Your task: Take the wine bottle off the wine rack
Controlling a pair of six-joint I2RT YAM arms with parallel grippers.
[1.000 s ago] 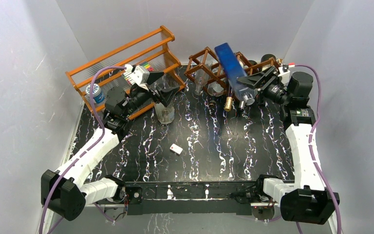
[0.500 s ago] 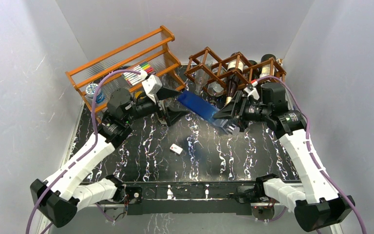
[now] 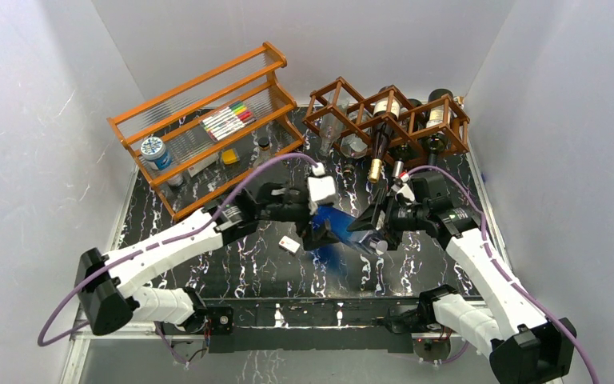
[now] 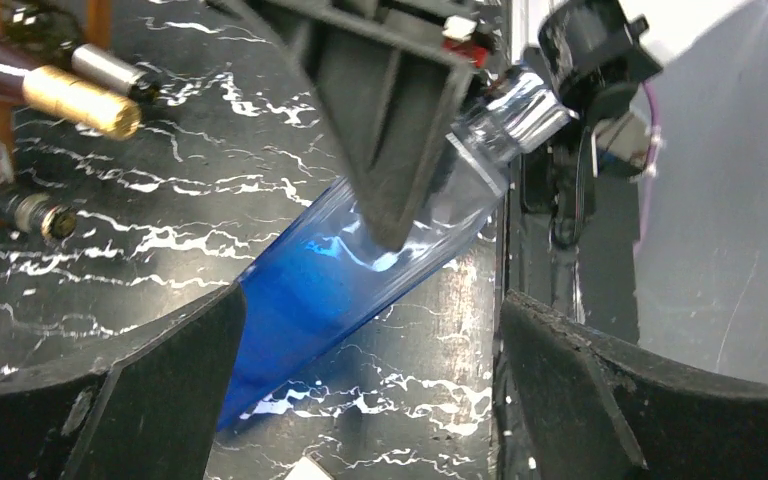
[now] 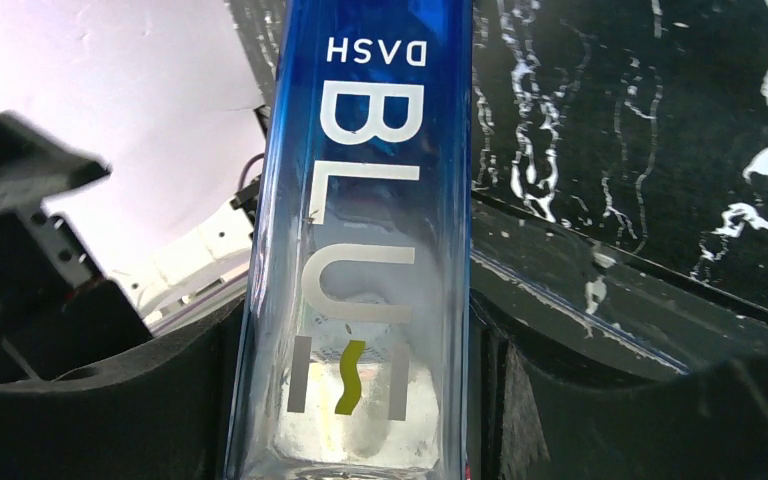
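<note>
The wine bottle (image 3: 337,221) is a tall blue one with a clear neck end and silver cap. It hangs tilted over the middle of the table, away from the dark brown wine rack (image 3: 344,102) at the back. My right gripper (image 3: 373,226) is shut on its clear end; in the right wrist view the bottle (image 5: 360,230) fills the gap between both fingers of that gripper (image 5: 360,420). My left gripper (image 3: 320,234) stands open above the blue base end. In the left wrist view the bottle (image 4: 320,290) lies close beside the left finger of that gripper (image 4: 370,400), and whether they touch is not visible.
The rack holds dark bottles, one with a gold foil top (image 3: 376,170). An orange tiered shelf (image 3: 177,88) with markers and a jar stands back left. A small white piece (image 3: 289,245) lies on the black marbled table (image 3: 232,264), beside the left arm.
The right arm brought the blue bottle from the rack down and forward to the table's middle. The left arm swung from the orange shelf over to the bottle's base, jaws open.
</note>
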